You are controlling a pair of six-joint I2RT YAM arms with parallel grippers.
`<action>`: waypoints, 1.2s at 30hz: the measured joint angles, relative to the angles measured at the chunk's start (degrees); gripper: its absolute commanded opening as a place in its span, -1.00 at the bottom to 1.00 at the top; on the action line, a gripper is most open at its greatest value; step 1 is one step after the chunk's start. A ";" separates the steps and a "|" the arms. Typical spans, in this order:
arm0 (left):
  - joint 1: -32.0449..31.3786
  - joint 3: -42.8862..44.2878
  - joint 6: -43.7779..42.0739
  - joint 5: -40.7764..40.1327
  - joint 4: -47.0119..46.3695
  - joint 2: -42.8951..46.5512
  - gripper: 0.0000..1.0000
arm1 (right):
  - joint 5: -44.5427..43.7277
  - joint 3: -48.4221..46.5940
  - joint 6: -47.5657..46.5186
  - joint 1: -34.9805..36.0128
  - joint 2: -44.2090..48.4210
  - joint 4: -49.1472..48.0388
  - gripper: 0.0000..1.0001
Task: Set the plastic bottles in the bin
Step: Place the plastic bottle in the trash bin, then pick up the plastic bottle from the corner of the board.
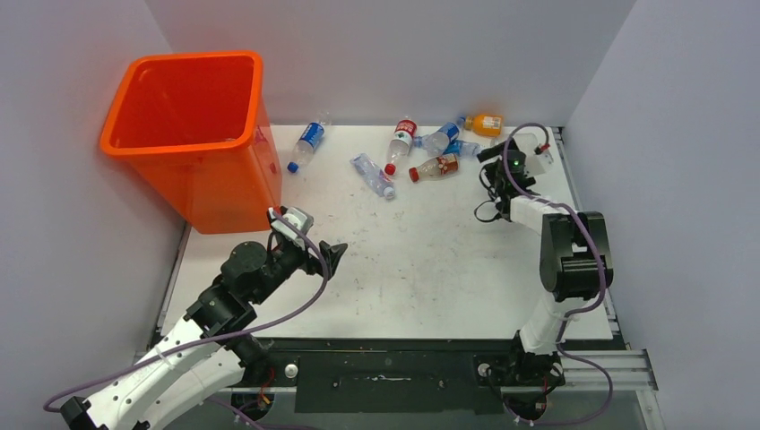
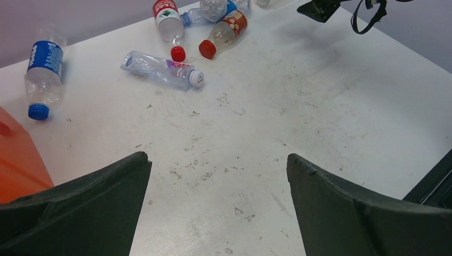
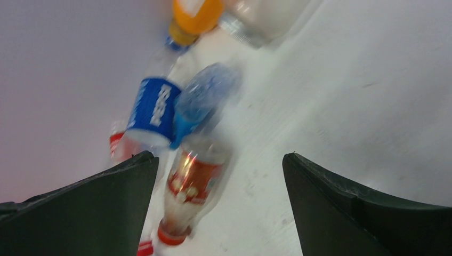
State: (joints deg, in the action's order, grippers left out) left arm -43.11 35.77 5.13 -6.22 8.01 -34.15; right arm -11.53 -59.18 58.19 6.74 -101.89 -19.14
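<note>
While my left gripper [image 1: 330, 257] hangs over the near-left part of the table [image 1: 421, 260], jaws spread wide and empty, I see the right gripper [image 1: 495, 154] near the far-right corner, jaws equally wide, facing a red-labelled bottle [image 3: 190, 182]. The plastic bottles [image 1: 401, 143] lie strewn along the far edge. The bin [image 1: 224, 179] stands at the far-left corner.

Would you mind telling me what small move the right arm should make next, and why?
Probably ease the right gripper forward and down over the red-labelled bottle: its jaws stand open and empty, and that bottle lies closest ahead of them.
</note>
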 measured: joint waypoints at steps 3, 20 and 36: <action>-0.13 0.00 -0.31 -0.39 0.02 0.15 1.00 | 0.02 -0.17 2.29 -5.25 -2.97 -0.63 0.79; -4.81 -0.04 -2.54 -3.45 0.39 -0.66 0.99 | 1.29 -12.46 13.86 -9.86 -21.09 -5.90 0.79; -5.18 -0.04 -2.99 -4.76 0.44 -1.22 0.98 | 6.43 -27.89 22.23 -13.90 -33.73 -9.92 0.79</action>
State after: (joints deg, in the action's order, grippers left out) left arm -48.29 35.73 2.13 -10.98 8.45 -35.38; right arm -5.10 -87.07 80.42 -7.16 -135.61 -29.06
